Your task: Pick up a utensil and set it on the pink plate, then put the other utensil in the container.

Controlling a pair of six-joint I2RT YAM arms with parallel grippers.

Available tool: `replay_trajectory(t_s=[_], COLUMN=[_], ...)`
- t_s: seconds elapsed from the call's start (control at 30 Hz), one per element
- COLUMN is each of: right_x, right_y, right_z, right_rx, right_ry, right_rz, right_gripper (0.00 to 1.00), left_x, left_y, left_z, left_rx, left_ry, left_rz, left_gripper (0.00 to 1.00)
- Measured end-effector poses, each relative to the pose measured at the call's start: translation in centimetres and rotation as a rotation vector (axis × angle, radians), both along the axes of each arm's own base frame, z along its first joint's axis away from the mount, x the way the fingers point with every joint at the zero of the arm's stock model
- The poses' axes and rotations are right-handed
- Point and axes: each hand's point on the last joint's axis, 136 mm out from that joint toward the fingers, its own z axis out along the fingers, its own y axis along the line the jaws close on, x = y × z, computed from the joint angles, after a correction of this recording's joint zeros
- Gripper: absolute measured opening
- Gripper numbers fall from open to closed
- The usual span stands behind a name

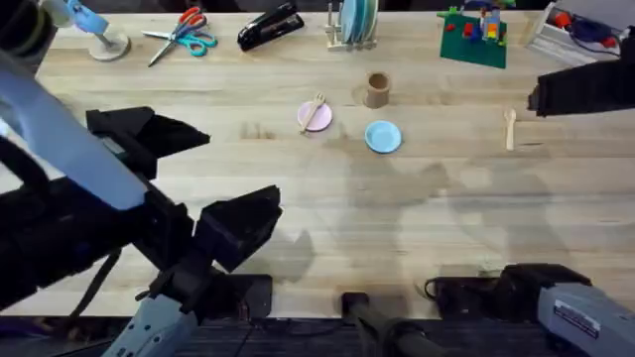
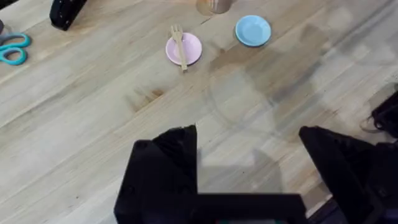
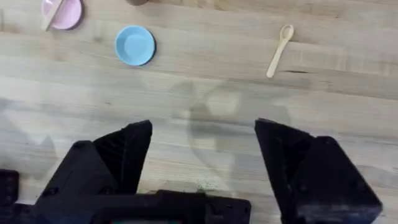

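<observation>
With the fork [image 1: 316, 107] already across the pink plate [image 1: 314, 117] at upper centre, take the light, stiff, thin spoon [image 1: 510, 128] at right by its handle for the container [image 1: 377, 89]; both the left gripper [image 2: 249, 162] and the right gripper [image 3: 202, 162] gape wide, empty.

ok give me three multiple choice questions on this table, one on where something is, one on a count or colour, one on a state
1. Where does the wooden fork lie?
A. on the pink plate
B. on the blue plate
C. in the brown cup

2. How many small round plates lie flat on the table?
A. one
B. two
C. four

3. What is the state of the right hand?
A. shut on the wooden spoon
B. shut on nothing
C. open, holding nothing

Answers: 1 A, the fork rests across the pink plate. 2 B, one pink and one blue. 3 C, its fingers stand wide apart above bare table, the spoon lying far off.
</observation>
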Motion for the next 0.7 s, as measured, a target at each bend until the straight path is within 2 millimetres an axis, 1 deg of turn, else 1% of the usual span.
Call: replay_trajectory(t_s=[0.27, 0.53, 0.7], right_x=[-0.02, -0.90, -0.98], right_y=[0.00, 0.00, 0.00], right_z=[-0.02, -0.53, -0.57], right_rx=[0.000, 0.001, 0.017], right_ry=[0.001, 0.043, 0.048], right_rz=[0.000, -0.002, -0.029], right_gripper=[0.994, 0.994, 0.994], left_x=[0.00, 0.00, 0.00], left_y=[0.00, 0.00, 0.00], left_z=[0.00, 0.00, 0.00], left_rx=[0.000, 0.000, 0.000], left_ry=[0.000, 0.000, 0.000], left_rz=[0.000, 0.000, 0.000], left_gripper=[0.995, 0.995, 0.995])
